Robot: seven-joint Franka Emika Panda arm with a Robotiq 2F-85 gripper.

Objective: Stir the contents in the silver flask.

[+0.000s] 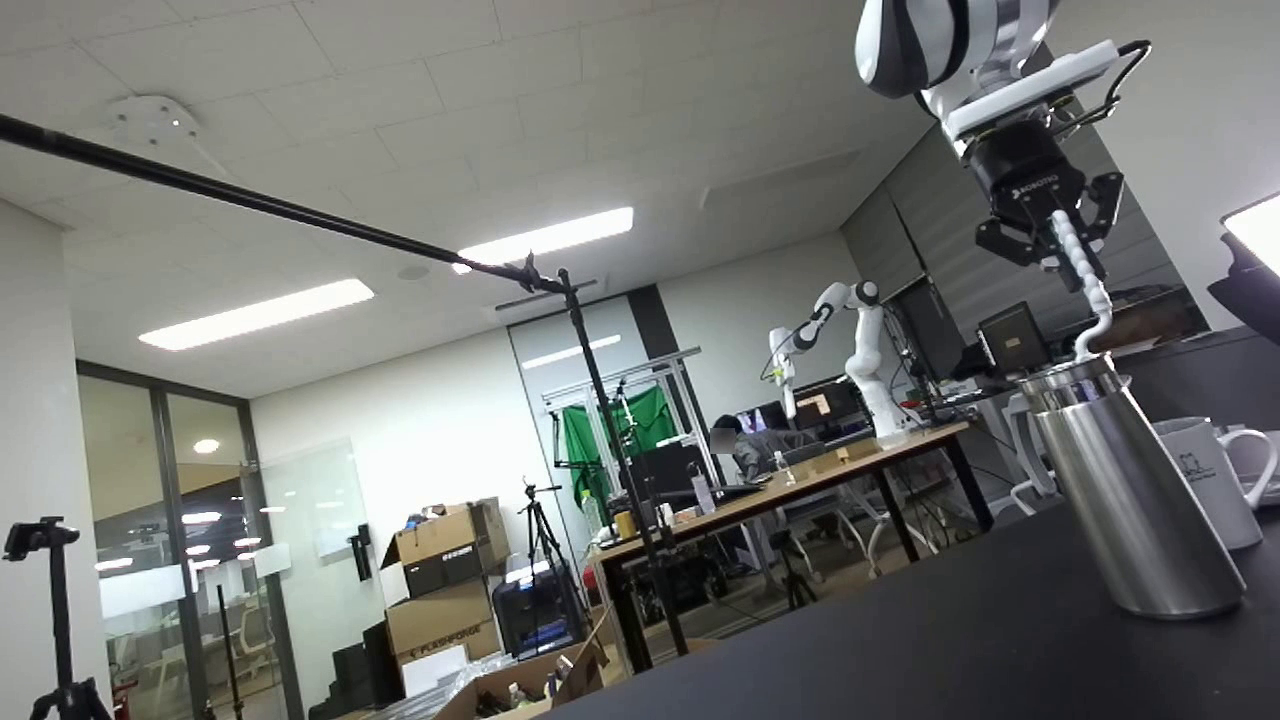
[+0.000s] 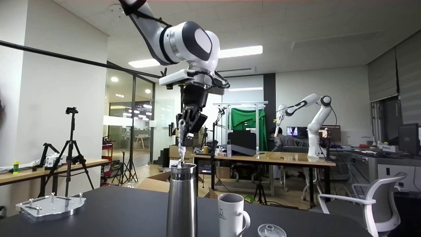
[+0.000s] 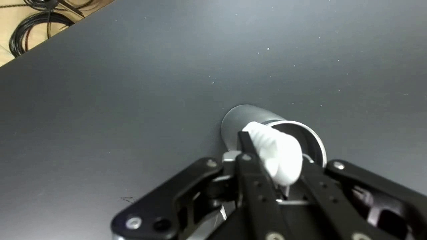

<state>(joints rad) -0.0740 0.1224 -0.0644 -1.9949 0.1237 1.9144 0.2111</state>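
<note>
Stirrer (image 2: 181,151) enters silver flask (image 2: 182,206) — pegged plate (image 2: 59,206) only in an exterior view.

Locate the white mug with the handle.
In an exterior view, the white mug stands on the black tabletop near the bottom, just right of centre, with the tall brushed-steel flask to its left and a round pale lid to its right.

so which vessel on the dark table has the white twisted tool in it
The tall silver flask: the white tool, held between the fingers, dips into its mouth. Nothing sticks out of the shorter, handled white mug.
</note>
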